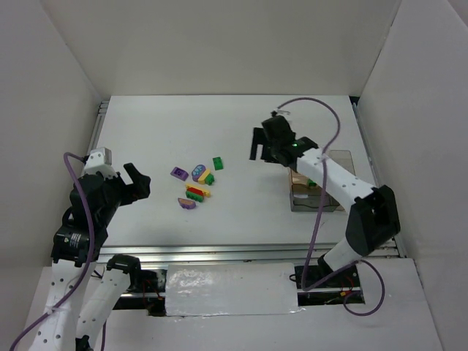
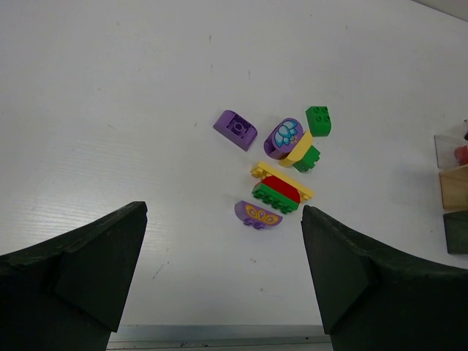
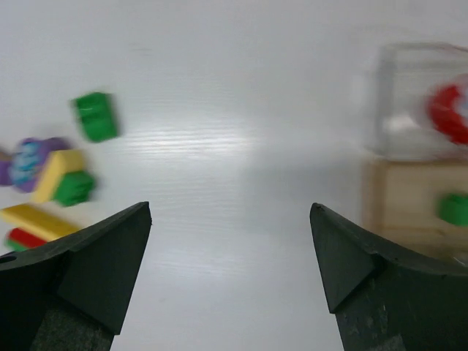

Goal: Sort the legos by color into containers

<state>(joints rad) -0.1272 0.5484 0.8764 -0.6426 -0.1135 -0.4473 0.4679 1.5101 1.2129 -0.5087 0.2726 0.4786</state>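
Top external view shows you a white table (image 1: 146,131) with white walls around it and both arms mounted at its near edge. Your left gripper (image 1: 136,179) hangs over the left part of the table, jaws spread apart and holding nothing. Your right gripper (image 1: 262,150) hangs right of centre, toward the far side, also spread wide and empty. The containers (image 1: 340,155) sit on the right side of the table, partly hidden by the right arm.

The loose legos (image 1: 196,193) lie in a small cluster near the middle of the table, between the two grippers, and neither gripper touches them.

Left wrist view lets you pick them out. A purple sloped brick (image 2: 235,129) lies alone on the left of the cluster. A green brick (image 2: 319,121) lies alone at the far right. A purple oval piece (image 2: 284,137) printed with a blue flower touches a yellow brick (image 2: 298,148), which touches a second green brick (image 2: 308,159). Nearer the camera, a long yellow plate (image 2: 263,170), a red piece (image 2: 281,186) and a green base brick (image 2: 274,199) are pressed together. Just beside them lies a purple half-round piece (image 2: 257,215) with a yellow print.

Right wrist view is blurred. It shows a red lego (image 3: 446,113) inside a clear bin (image 3: 398,95) and a green lego (image 3: 455,208) inside the tan-looking bin (image 3: 395,212) next to it.
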